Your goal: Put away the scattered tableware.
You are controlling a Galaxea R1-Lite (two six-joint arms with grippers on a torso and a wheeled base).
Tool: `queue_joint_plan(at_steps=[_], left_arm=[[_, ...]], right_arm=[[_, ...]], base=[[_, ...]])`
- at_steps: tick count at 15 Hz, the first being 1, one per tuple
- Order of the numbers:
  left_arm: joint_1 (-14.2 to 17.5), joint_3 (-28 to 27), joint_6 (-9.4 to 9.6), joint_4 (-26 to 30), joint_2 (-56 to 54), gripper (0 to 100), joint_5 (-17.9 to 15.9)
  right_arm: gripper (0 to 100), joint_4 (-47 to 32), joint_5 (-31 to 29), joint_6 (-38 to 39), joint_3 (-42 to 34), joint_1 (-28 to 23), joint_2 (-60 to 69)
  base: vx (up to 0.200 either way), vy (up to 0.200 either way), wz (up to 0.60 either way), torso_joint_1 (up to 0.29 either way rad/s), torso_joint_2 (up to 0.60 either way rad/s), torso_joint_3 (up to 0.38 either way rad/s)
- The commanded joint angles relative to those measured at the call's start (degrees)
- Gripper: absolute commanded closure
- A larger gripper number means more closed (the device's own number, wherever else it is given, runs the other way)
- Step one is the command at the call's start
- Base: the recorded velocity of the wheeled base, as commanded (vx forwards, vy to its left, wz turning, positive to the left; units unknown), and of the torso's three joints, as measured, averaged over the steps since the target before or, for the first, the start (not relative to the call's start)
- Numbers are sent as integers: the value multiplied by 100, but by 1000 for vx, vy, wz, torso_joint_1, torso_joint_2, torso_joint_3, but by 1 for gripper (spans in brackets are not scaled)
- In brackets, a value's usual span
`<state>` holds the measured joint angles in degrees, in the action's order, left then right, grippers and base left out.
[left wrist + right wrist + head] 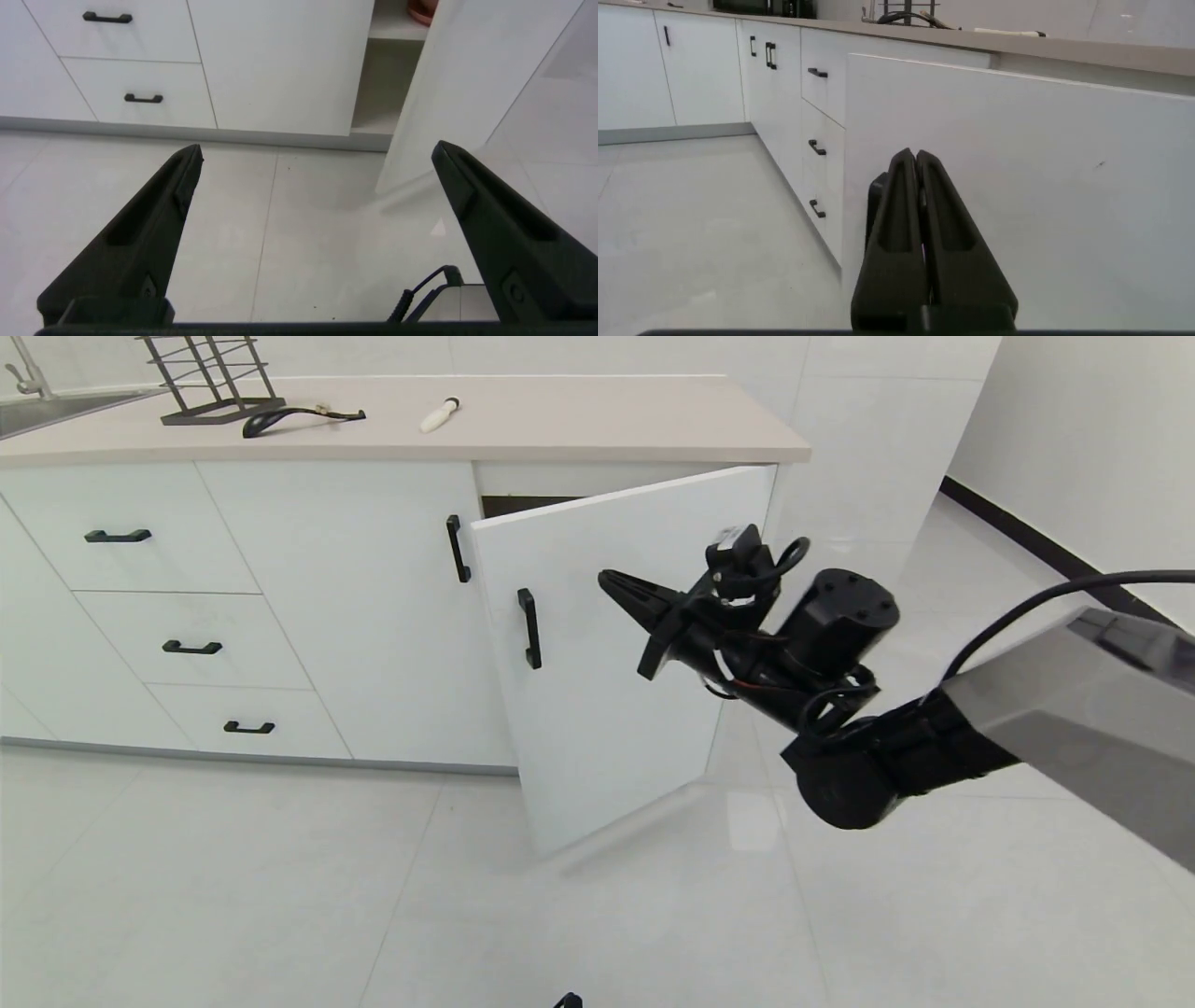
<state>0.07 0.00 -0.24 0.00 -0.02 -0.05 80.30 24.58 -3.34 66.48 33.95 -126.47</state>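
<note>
On the beige countertop lie a black ladle and a white-handled utensil, the utensil seen again far off in the right wrist view. My right gripper hangs shut and empty in front of the half-open white cabinet door, right of its black handle. Its closed fingers point along the door face. My left gripper is open with nothing in it, low over the floor and facing the open cabinet.
A black wire rack stands at the back left of the counter beside a sink. Three drawers with black handles fill the left side. A pinkish item sits on the cabinet shelf. White tiled floor lies open below.
</note>
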Motion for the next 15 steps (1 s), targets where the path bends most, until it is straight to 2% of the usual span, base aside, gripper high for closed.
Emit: queue_joint_plan(at_steps=[1, 4, 8, 9, 11, 15], left_arm=[[1, 0, -2, 0, 2, 0, -4], [1, 0, -2, 0, 2, 0, 5], [1, 0, -2, 0, 2, 0, -4], [1, 0, -2, 0, 2, 0, -4], [1, 0, -2, 0, 2, 0, -4], [1, 0, -2, 0, 2, 0, -4]], right_arm=[[100, 126, 30, -26, -1655, -196, 1590], [100, 153, 74, -44, -2947, -521, 2794], [100, 153, 232, -141, -4318, -1189, 4438], [100, 153, 302, -185, -4468, -1330, 4684], [100, 109, 469, -228, -4714, -2147, 6028], [100, -102, 487, -228, -5857, -3026, 8129]], base=[[0, 0, 0, 0, 0, 0], [0, 0, 0, 0, 0, 0], [0, 0, 0, 0, 0, 0], [0, 0, 0, 0, 0, 0], [0, 0, 0, 0, 0, 0], [0, 0, 0, 0, 0, 0]])
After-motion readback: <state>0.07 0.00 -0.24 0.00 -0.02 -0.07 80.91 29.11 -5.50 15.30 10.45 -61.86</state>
